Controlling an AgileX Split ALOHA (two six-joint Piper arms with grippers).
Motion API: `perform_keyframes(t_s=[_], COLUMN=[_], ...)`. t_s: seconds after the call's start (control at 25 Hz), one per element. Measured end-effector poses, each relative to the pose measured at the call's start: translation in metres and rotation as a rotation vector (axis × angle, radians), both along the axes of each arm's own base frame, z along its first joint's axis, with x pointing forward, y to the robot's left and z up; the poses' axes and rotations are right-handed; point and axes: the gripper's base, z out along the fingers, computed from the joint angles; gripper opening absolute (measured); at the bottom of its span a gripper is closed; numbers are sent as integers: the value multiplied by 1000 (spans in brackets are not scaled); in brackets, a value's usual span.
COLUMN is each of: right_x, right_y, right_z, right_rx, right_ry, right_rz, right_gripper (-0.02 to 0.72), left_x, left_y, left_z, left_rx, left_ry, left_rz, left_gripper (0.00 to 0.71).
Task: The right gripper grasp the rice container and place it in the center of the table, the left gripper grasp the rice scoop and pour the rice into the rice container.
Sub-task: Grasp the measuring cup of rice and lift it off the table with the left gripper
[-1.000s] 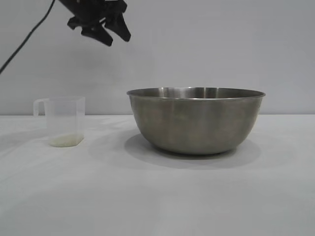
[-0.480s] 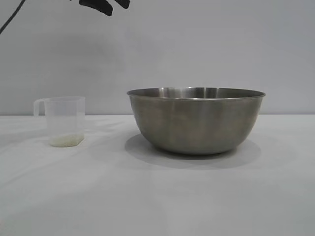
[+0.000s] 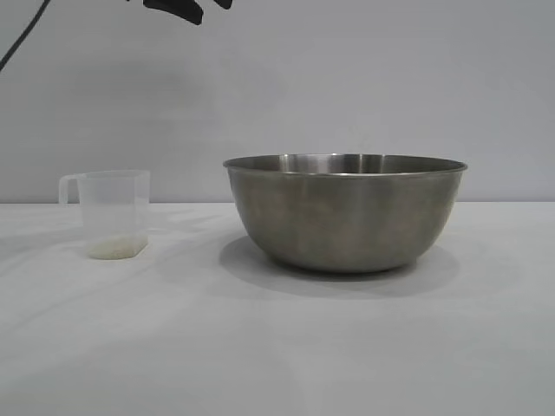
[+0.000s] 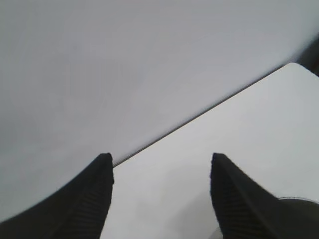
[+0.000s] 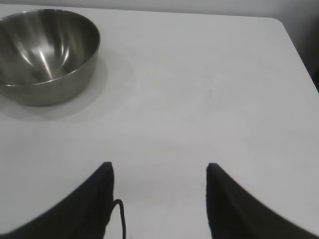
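Rice container [image 3: 345, 212] sits upright on the white worktop [image 3: 277, 347], roughly at its middle as the exterior view frames it, so the placing half of the task looks done; nothing grips it. It appears empty in the right wrist view, its polished inside bare, which fits a bowl set down to wait for a pour.

To the left of the rice container, well apart from it, the rice scoop [image 3: 113, 212] stands upright with its loop handle turned away from the bowl. A thin layer of rice [image 3: 115, 248] covers its bottom. Standing free and level keeps the grains in until it is lifted.

High above the rice container's left side, only the tips of the left claw [image 3: 186, 7] show at the frame's top edge; its fingers are spread with nothing between them, as the left wrist view confirms.

In front and to the right of the rice container, the right claw [image 5: 158, 199] hangs over bare worktop, its fingers likewise parted and empty, clear of the bowl.
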Motion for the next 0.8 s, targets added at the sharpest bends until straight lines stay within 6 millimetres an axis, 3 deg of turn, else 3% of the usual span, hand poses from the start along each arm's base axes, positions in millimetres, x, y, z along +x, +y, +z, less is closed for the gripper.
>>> perform_keyframes(t_s=[0.16, 0.36, 0.64, 0.8], right_x=[0, 0, 0, 0], right_y=[0, 0, 0, 0], right_z=[0, 0, 0, 0], right_rx=[0, 0, 0, 0], right_ry=[0, 0, 0, 0], right_rz=[0, 0, 0, 0], right_gripper=[391, 391, 391, 391], left_x=[0, -2, -19, -39], left_y=[2, 2, -4, 0], left_z=[-4, -10, -29, -28], left_rx=[86, 21, -33, -45], left_ry=[14, -22, -41, -88], left_rz=[132, 231, 202, 188], left_gripper=[428, 428, 428, 428])
